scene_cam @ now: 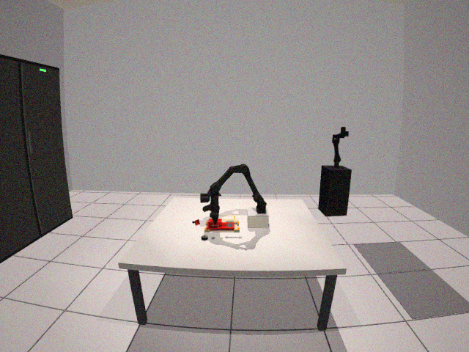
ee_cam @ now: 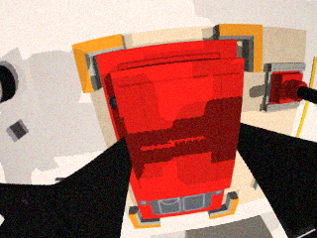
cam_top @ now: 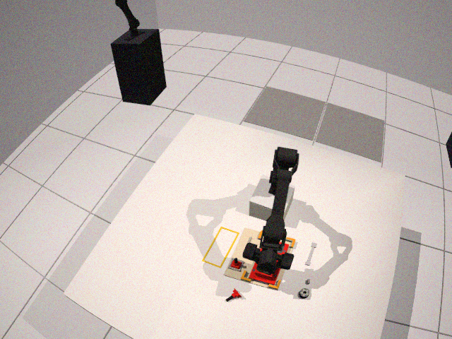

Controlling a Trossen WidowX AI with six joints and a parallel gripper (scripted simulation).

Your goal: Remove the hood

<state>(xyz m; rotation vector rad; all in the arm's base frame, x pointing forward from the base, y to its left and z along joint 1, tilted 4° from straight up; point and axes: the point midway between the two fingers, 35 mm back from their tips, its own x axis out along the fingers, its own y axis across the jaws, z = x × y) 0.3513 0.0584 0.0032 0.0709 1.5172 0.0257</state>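
The red hood (ee_cam: 173,104) is between my fingers and appears lifted slightly off the red toy car (ee_cam: 163,56) (scene_cam: 228,226), its far edge shifted from the car body. My gripper (ee_cam: 181,135) (scene_cam: 215,222) is shut on the hood, one black finger at each long side. In the top view the arm hides the fingertips and most of the hood; part of the red car (cam_top: 263,280) shows below the wrist. The marked area is a yellow outline (cam_top: 212,244) on the table, left of the car's beige board (cam_top: 247,236). Nothing stands inside it.
Orange corner brackets (ee_cam: 240,31) surround the car. A red block with a black knob (cam_top: 236,265) (ee_cam: 284,88) stands on the board, near the marked area. A red and black piece (cam_top: 235,294), a wheel (cam_top: 300,294), a small grey part (cam_top: 307,281) and a rod (cam_top: 310,253) lie around.
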